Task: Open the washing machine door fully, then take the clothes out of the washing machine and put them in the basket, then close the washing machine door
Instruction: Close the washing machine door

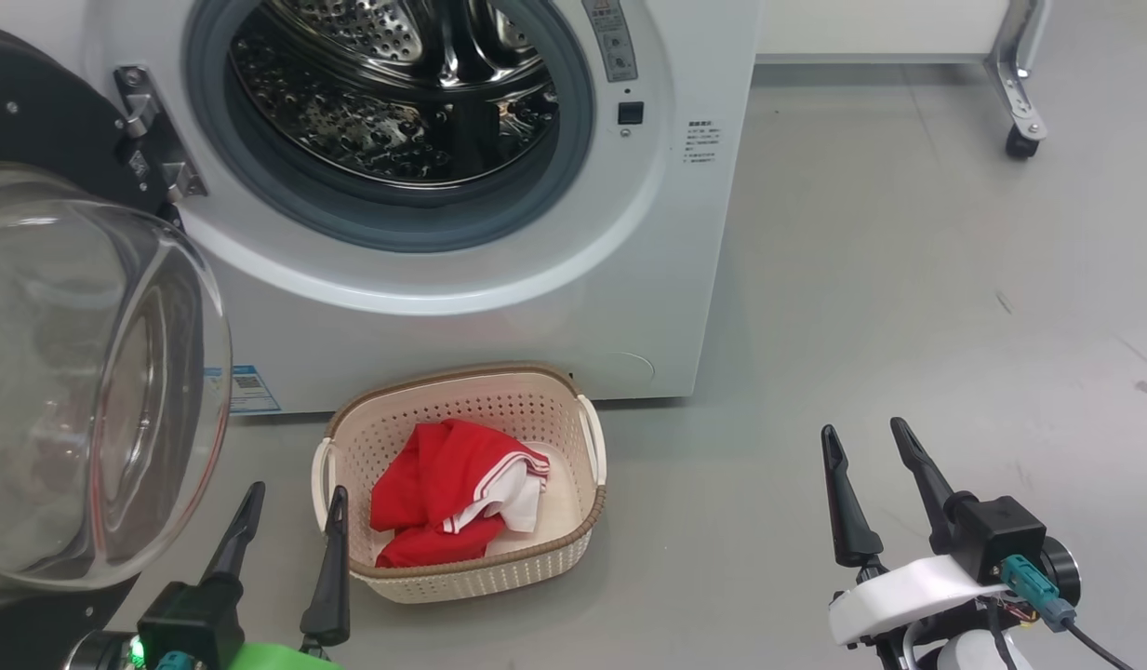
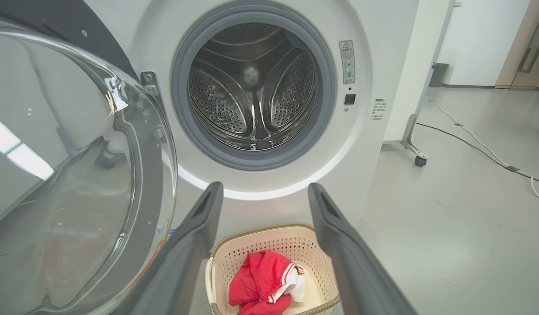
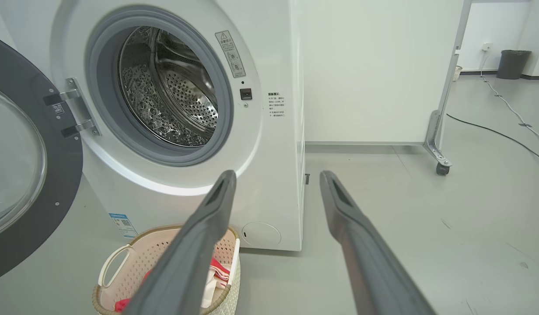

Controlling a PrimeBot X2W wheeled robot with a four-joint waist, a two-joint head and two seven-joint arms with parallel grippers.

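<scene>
The white washing machine (image 1: 499,307) stands before me, its steel drum showing no clothes inside (image 2: 252,87). Its door (image 1: 80,372) is swung wide to the left, the glass bowl bulging toward me (image 2: 68,175) (image 3: 15,162). On the floor in front sits the cream basket (image 1: 573,549) holding the red clothes (image 1: 443,493) with white trim (image 2: 265,284). My left gripper (image 1: 294,502) hangs open just left of the basket, fingers empty. My right gripper (image 1: 866,442) is open over bare floor to the basket's right. The basket (image 3: 120,262) lies low left in the right wrist view.
A wheeled partition leg (image 1: 1020,102) stands at the back right, with a cable (image 2: 483,151) running across the grey floor. A bin (image 3: 512,63) sits far off by the wall. Open floor stretches to the right of the washer.
</scene>
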